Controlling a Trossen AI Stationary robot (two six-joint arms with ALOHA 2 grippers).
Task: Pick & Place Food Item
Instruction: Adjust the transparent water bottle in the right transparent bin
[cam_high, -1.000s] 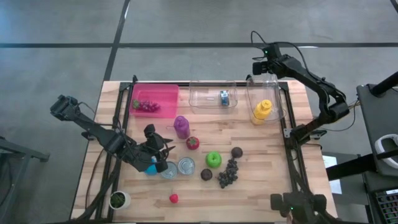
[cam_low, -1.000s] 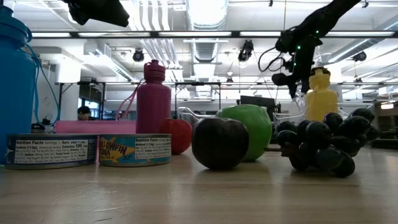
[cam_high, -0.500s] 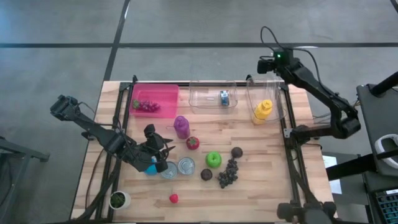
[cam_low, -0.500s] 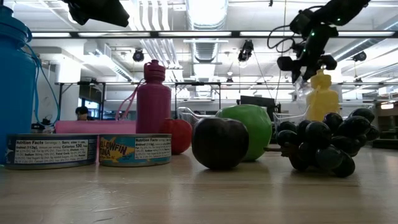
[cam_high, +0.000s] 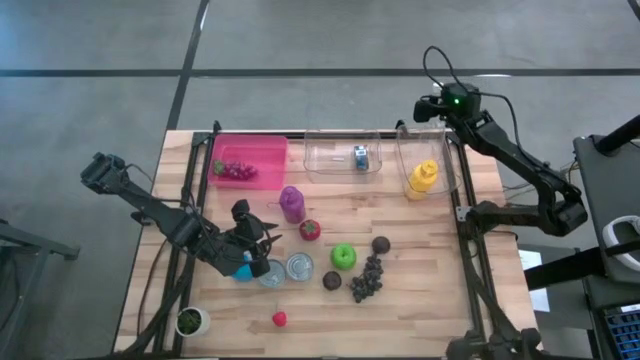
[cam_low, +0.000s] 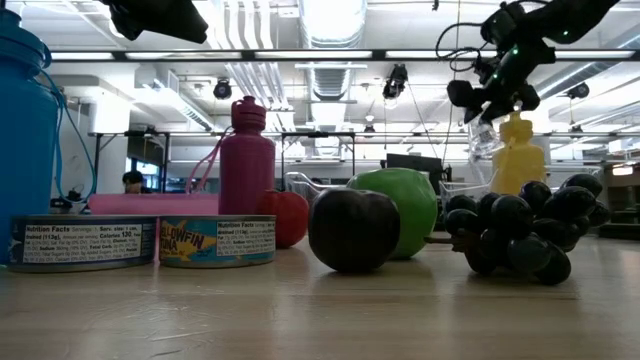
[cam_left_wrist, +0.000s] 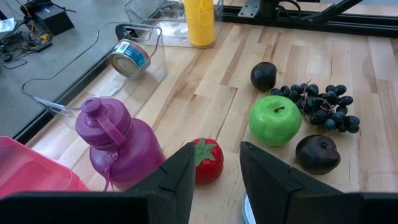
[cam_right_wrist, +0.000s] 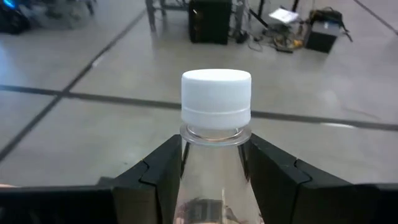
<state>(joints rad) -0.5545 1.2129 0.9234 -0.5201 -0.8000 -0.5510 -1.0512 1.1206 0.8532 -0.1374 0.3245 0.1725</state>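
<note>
Up at the back right corner of the worktop (cam_high: 420, 230), the right gripper (cam_right_wrist: 214, 163) has its jaws clamped around the neck of a clear bottle (cam_right_wrist: 216, 130) with a white cap, held above the clear bin (cam_high: 432, 152) with the yellow bottle (cam_high: 422, 179). The left gripper (cam_left_wrist: 214, 167) hovers well above the table near the strawberry (cam_left_wrist: 207, 161), jaws narrowly apart and empty.

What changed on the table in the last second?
The right gripper, shut on a clear plastic bottle with a white cap, lifted and turned its wrist, above the clear bin with the yellow mustard bottle. The left gripper stayed put, open, near the purple water bottle and red strawberry. The food did not move.
</note>
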